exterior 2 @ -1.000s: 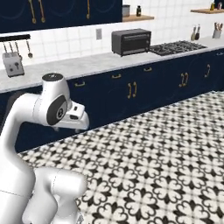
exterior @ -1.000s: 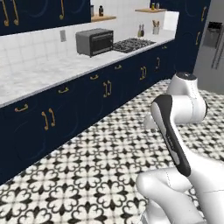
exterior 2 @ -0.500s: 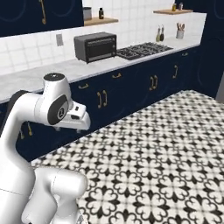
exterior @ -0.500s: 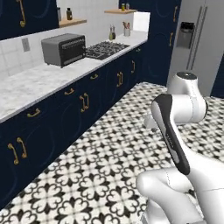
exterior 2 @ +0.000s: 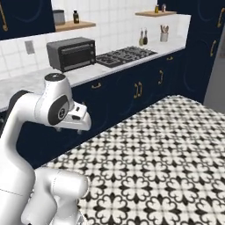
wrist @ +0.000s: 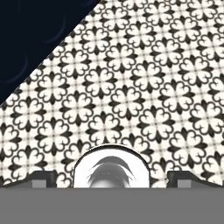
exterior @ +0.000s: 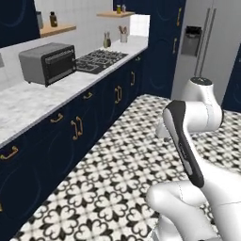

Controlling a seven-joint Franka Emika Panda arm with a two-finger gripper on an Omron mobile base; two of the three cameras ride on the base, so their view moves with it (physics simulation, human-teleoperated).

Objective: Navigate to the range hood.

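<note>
- Since half a second ago the whole scene has slid across both base views: the base has driven on along the kitchen, and the cooktop (exterior: 99,60) now looms larger and closer. The things themselves have not shifted.
- Nearest, the arm (exterior: 188,141) rides folded over the base, well short of the cooktop, with the gripper (wrist: 112,178) pointed down at the patterned floor (wrist: 131,87). Its jaws stand apart, holding nothing.
- Navy cabinets (exterior: 75,136) run along the robot's left, under the counter (exterior: 28,101) that leads up to the cooktop.
- A toaster oven (exterior: 48,62) sits on the counter just on the near side of the cooktop.
- Beyond the cooktop a utensil holder (exterior 2: 164,35) stands on the counter's far end, and a wooden shelf (exterior 2: 74,25) hangs on the tiled wall over the toaster oven.
- Farthest, a grey fridge (exterior: 207,47) stands past the cooktop, at the end of the cabinet run.
- The range hood, by my judgement, hangs directly above the cooktop, higher than these views reach.
- Step in hand: the approach drive, partway done. Next, I judge, the base must roll further forward and swing left to face the cooktop squarely.
</note>
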